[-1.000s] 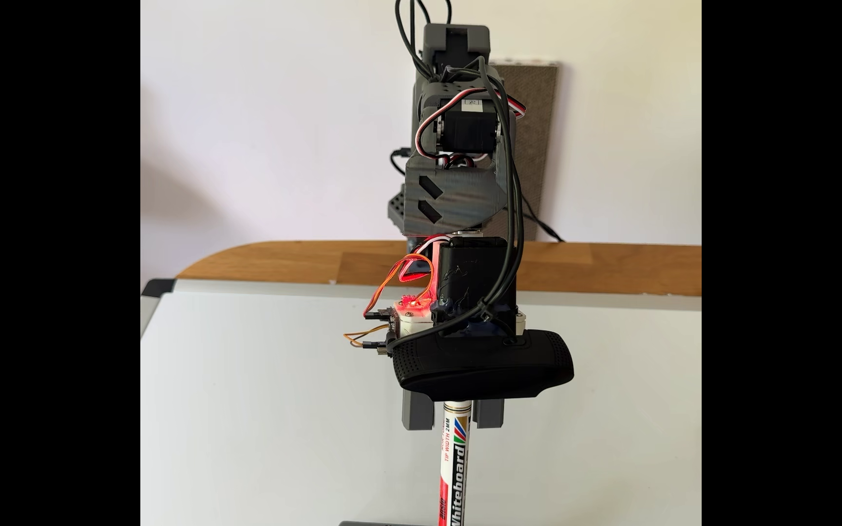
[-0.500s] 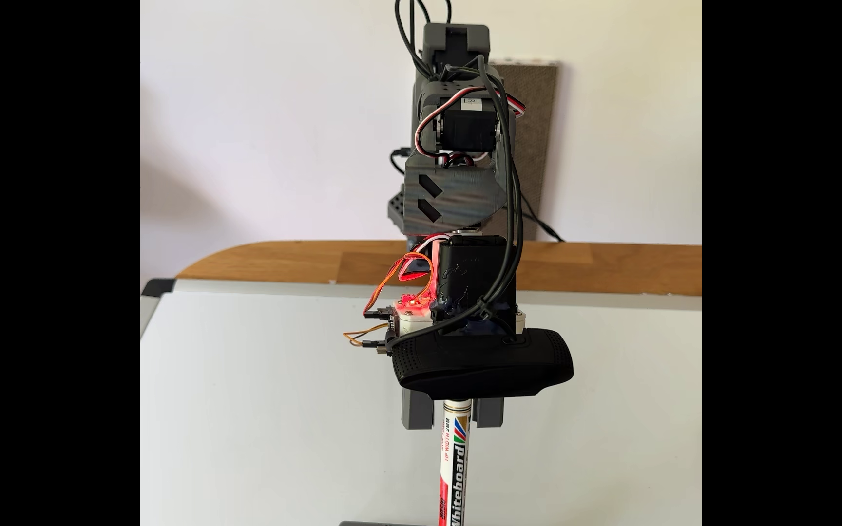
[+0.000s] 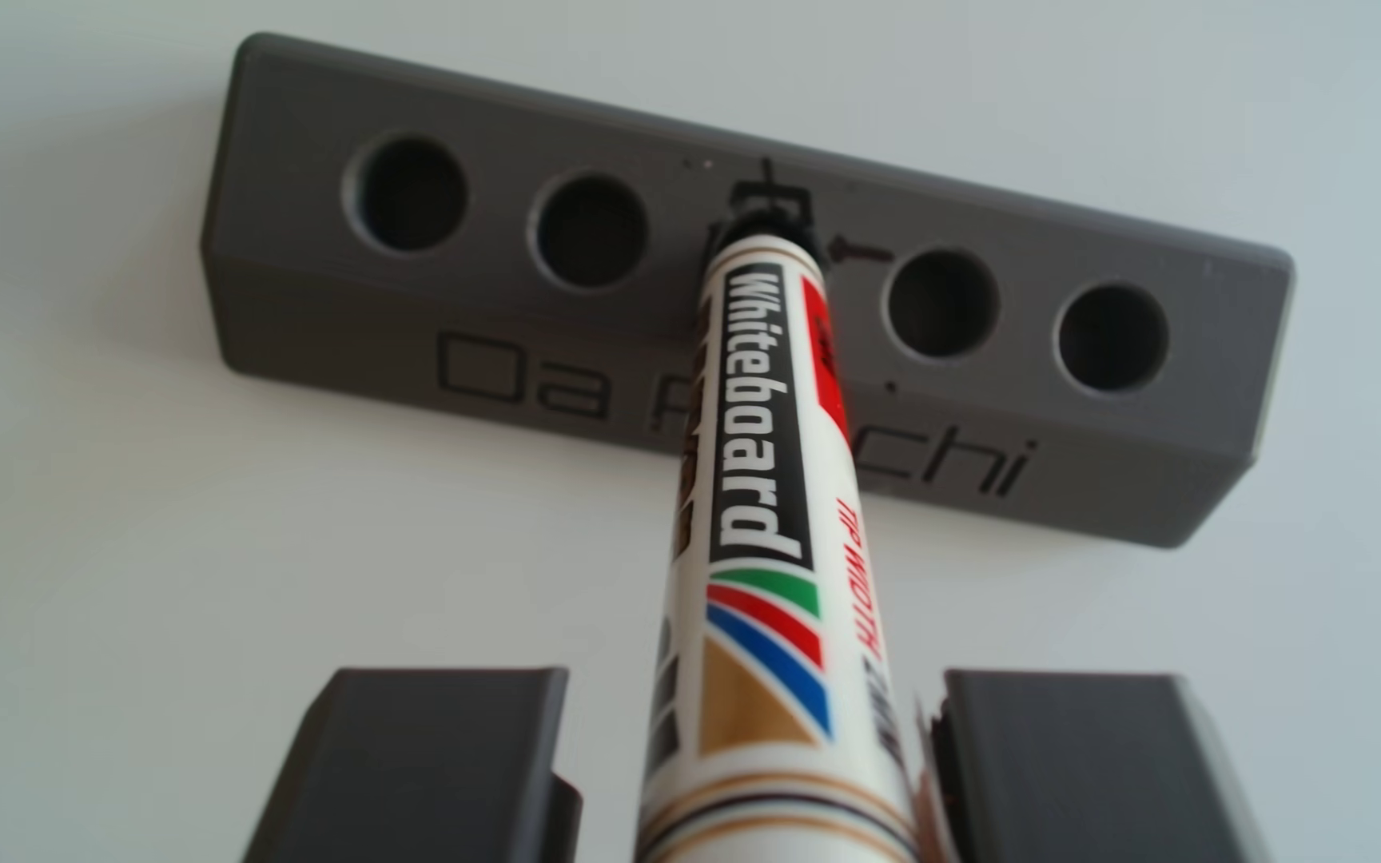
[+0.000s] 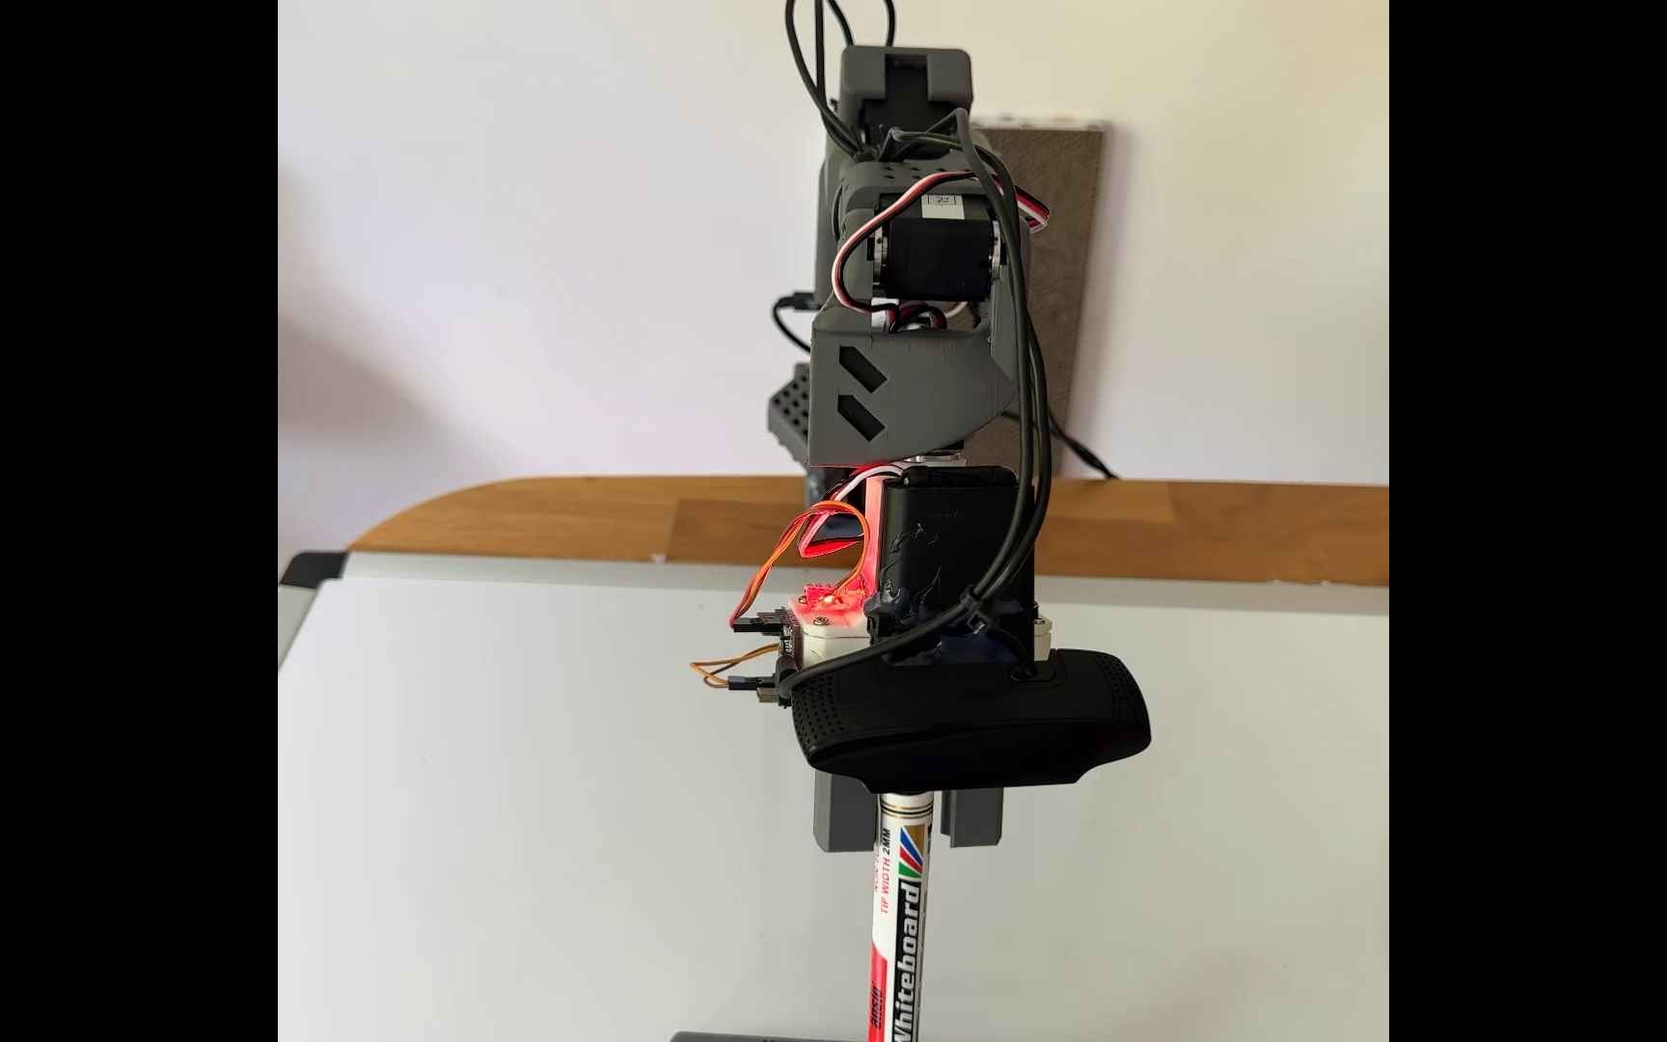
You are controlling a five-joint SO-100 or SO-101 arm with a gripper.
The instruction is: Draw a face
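In the other view your grey marker holder (image 3: 455, 332) lies on the whiteboard (image 3: 89, 581), five holes in a row. The left two holes and right two holes stand empty. The whiteboard marker (image 3: 762, 465) stands with its tip in the middle hole. Your gripper (image 3: 745, 772) flanks the marker's upper barrel: left finger apart from it, right finger just beside it; contact unclear. Fixed view: webcam (image 4: 970, 726) sits above the fingers (image 4: 835, 817).

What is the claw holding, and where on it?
Nothing yet. The claw is open around the marker's top end, with a gap on one side. The marker stands in the holder.
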